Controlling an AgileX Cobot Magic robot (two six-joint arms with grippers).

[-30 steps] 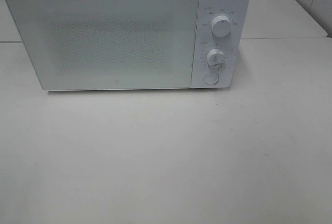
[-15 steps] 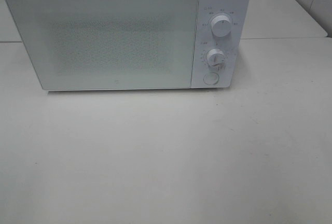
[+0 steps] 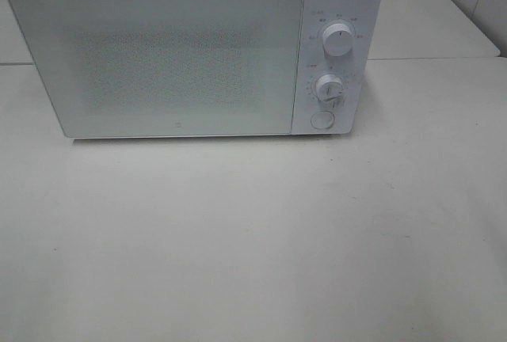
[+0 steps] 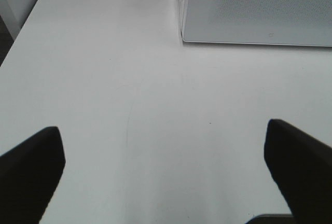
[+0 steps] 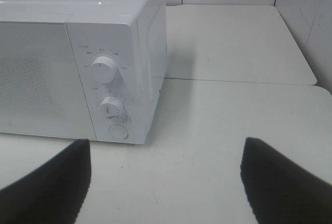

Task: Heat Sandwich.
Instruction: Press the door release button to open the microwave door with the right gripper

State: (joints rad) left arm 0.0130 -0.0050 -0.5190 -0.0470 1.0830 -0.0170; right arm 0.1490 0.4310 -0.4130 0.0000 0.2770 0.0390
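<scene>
Looking for the sandwich, we see it nowhere; perhaps it sits inside the shut microwave (image 3: 194, 53) at twelve o'clock. Our left gripper (image 4: 162, 128) and right gripper (image 5: 166, 143) gape empty. We judge it soft, light, crushable: lift gently by its crusts

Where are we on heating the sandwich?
Done: unclear; the microwave is shut, no sandwich in view, and the interior cannot be seen. In hand: nothing; left gripper and right gripper hang open and empty over the table. Left: either everything or unloading; cannot tell.
</scene>
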